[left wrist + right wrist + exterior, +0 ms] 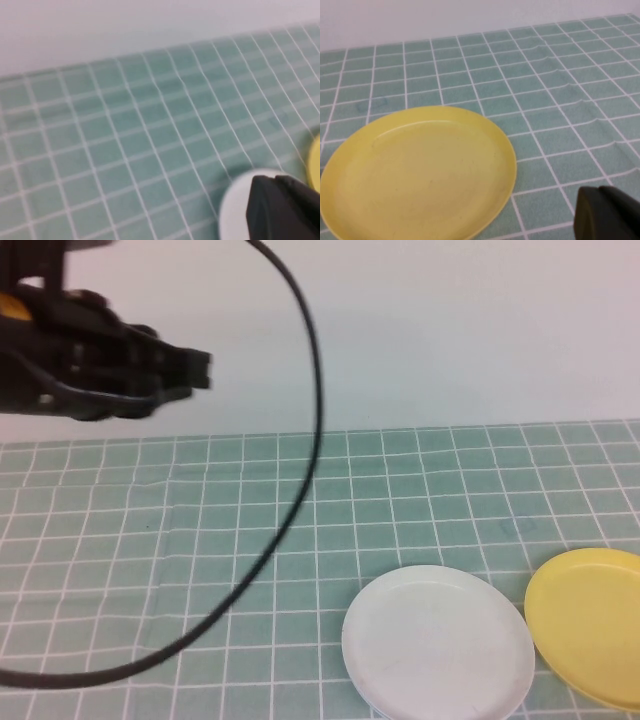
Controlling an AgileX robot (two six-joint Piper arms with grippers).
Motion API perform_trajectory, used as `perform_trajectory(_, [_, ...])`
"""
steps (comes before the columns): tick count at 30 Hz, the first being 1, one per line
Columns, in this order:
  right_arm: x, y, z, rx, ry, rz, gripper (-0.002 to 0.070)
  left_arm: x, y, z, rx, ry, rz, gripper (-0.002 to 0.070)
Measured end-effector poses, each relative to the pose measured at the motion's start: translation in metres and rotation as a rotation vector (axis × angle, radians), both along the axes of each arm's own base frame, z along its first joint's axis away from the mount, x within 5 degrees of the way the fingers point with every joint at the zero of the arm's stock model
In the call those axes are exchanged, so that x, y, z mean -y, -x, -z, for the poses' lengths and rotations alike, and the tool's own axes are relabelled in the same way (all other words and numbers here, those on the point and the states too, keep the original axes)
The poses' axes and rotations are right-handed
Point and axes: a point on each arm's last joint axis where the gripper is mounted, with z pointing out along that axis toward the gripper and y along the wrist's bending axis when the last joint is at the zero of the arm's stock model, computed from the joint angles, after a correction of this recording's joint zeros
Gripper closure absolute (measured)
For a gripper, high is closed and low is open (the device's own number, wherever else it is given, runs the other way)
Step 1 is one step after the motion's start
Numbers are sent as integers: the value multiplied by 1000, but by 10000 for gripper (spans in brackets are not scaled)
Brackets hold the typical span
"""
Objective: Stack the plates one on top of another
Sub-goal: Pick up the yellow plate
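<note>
- The left gripper hangs high at about ten o'clock in the high view, well above the mat and well apart from every plate; its dark fingers look drawn together with nothing between them
- In the left wrist view only one dark fingertip shows, with the white plate partly behind it
- The right gripper shows only as a dark tip in its own wrist view, near the yellow plate; whether it is open or closed I cannot tell, and it is out of the high view
- The white plate lies flat on the green grid mat at about five o'clock in the high view
- The yellow plate lies at about four o'clock, just beside the white one, rims close but seemingly apart, partly cut by the frame edge
- A black cable loops from twelve o'clock down to eight o'clock
- Judged state: the yellow plate is not yet stacked
- Risks: a low, thin rim gives little to pinch, so a shallow grip could let the plate slip or tilt; pushing at its edge could slide it into the white plate and shift that plate; the slack cable could drag over the mat if the left arm sweeps toward five o'clock
</note>
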Motion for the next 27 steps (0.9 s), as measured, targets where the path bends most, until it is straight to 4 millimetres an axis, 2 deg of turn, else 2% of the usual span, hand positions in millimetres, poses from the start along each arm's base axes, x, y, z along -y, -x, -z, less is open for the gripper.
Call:
perform_trajectory(5, [0,0,0,0,0,0,678,-30,13,-5,164,66,-110,676])
perform_trajectory(11, [0,0,0,0,0,0,678,-61,57,16,316,114,-204,676])
perform_trajectory(14, [0,0,0,0,0,0,678,-74,81,36,363,119,-249,676])
perform_trajectory(20, [0,0,0,0,0,0,678,-93,134,96,364,129,-316,676])
perform_trajectory(27, [0,0,0,0,0,0,678,-108,175,160,484,172,-417,676])
